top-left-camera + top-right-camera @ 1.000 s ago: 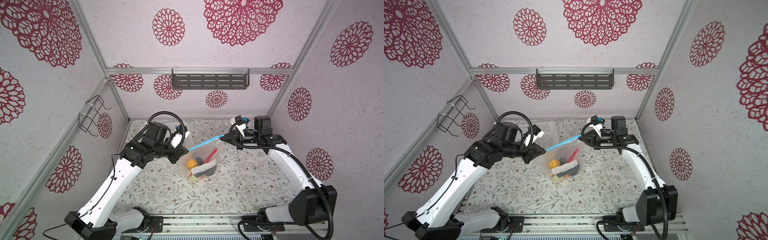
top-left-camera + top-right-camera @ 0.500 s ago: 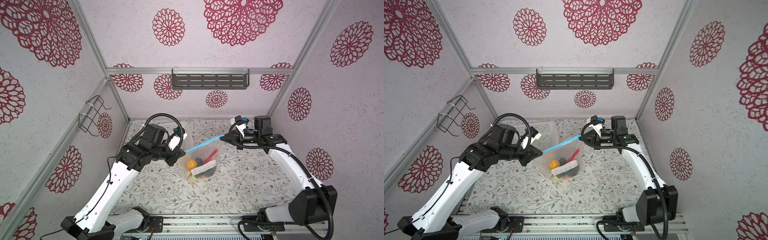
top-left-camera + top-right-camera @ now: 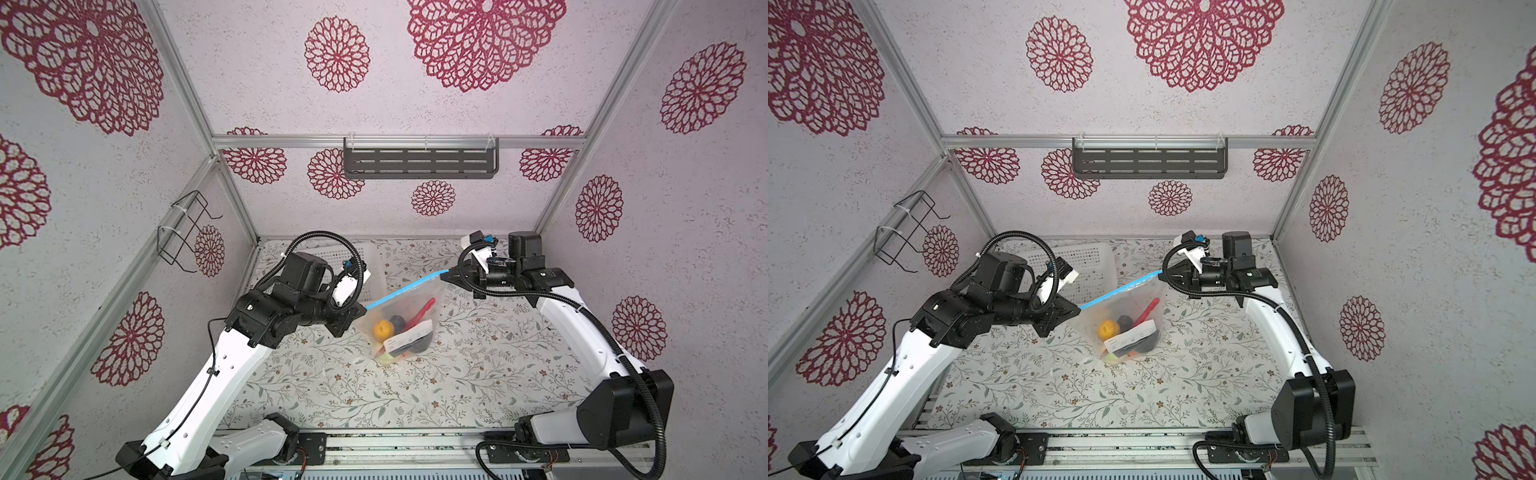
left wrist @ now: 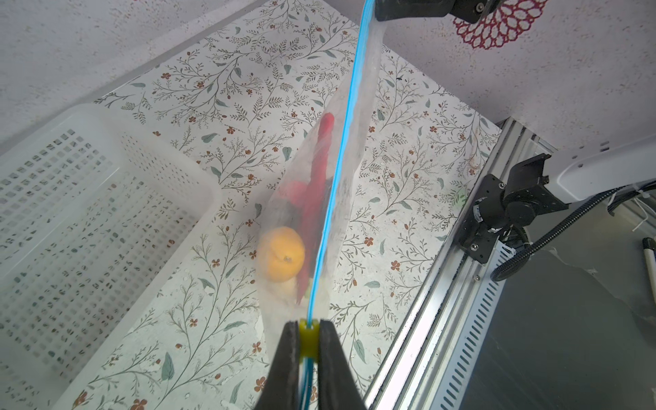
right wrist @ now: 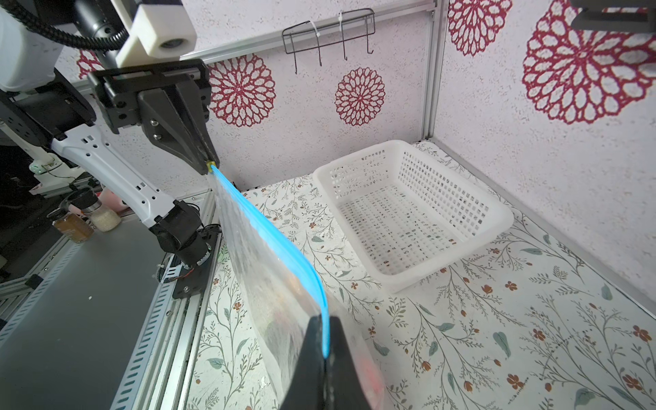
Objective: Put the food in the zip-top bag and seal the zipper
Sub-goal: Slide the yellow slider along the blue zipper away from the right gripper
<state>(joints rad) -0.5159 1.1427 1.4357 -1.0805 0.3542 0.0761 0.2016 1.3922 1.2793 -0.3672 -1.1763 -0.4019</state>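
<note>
The white perforated basket [image 5: 440, 188] stands at the back left of the floral surface [image 3: 457, 374], behind my left arm, which hides part of it in both top views. It is near the bag but apart from it. A dark slotted shelf [image 3: 419, 164] hangs on the back wall and a wire rack [image 3: 187, 232] on the left wall, both well apart from the arms.

The zip-top bag [image 3: 399, 320] hangs between my two hands over the middle of the surface, mouth up. Its lower corner is down at the surface, and I cannot tell whether it rests there. Inside I see an orange piece [image 3: 383, 330], a black lump [image 3: 397, 321] and a red chilli [image 3: 423, 312], with a white label [image 3: 409, 336] across the front. My left hand [image 4: 308, 323] is closed on the yellow slider tab [image 4: 308, 340] at one end of the zipper [image 3: 405, 287]. My right hand [image 5: 324, 340] is clamped on the other end of the blue strip, which runs taut and straight between them.

Against a second ago, the left hand has drawn leftward and toward the front edge, so more blue strip shows between the hands. The right hand and the bag's lower corner are where they were.
</note>
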